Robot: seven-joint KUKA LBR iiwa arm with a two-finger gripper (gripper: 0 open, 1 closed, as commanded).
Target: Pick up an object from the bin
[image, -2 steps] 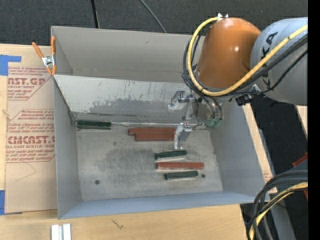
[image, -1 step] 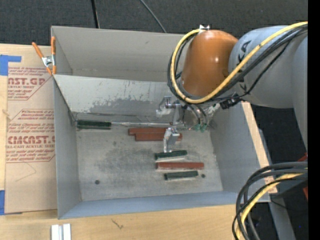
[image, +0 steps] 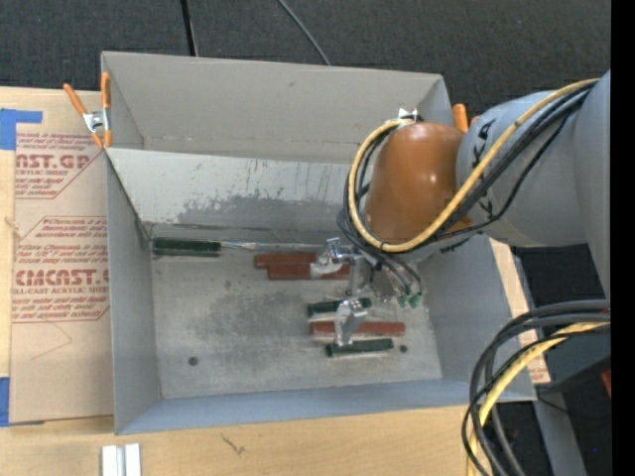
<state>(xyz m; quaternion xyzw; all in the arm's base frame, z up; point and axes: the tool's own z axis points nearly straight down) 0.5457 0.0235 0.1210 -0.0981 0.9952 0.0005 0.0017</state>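
Note:
My gripper hangs low over the bin's right middle, under the arm's orange cover, and stands open. One metal fingertip is at the right end of a red-brown bar lying flat. The other fingertip rests on a small pile of flat sticks: a short green one, a red-brown one and a dark one at the front. Nothing shows between the fingers. The small green and white bits just right of the gripper are fittings on its own cables.
A long dark green stick lies along the foot of the bin's back slope at the left. The arm and its cables cover the bin's right side. The left and front of the floor are bare grey metal.

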